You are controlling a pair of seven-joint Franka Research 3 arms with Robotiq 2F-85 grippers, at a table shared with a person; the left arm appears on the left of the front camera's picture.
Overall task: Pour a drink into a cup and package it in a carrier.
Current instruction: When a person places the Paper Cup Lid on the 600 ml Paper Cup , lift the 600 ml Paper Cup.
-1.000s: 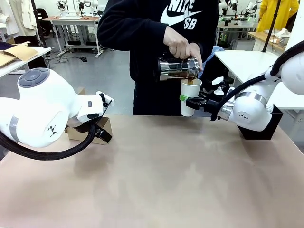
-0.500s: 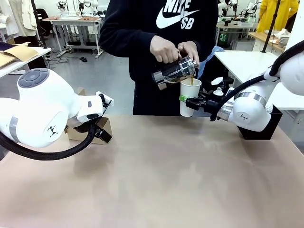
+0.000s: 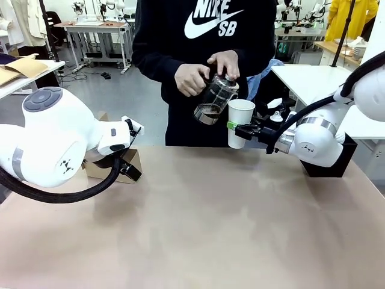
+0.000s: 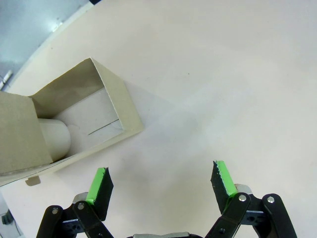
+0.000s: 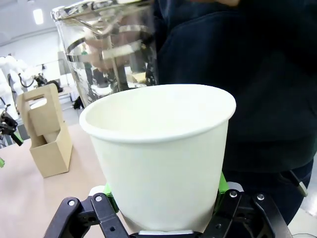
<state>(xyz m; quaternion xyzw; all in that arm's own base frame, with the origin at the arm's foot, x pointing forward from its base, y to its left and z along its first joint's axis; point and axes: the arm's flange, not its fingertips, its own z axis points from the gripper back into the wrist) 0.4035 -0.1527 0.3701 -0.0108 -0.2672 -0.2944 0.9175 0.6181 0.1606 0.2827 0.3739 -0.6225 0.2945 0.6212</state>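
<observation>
My right gripper is shut on the white paper cup, holding it upright above the table's far edge. In the right wrist view the cup sits lidless between the green pads, its white inner wall showing. A person holds the glass press jug just left of the cup, tilted, with the dark drink pooled at its bottom. The jug rises behind the cup's rim. The brown carrier stands at far left, behind my left arm. My left gripper hangs open over the table beside the carrier.
A black square box sits at the table's right edge behind my right arm. A pale round shape fills one carrier compartment. The person's torso stands close behind the cup. The tan tabletop stretches wide in front.
The person has stopped pouring. The jug swung back from the cup's rim, down and to the left. Both arms and the cup stayed put.
</observation>
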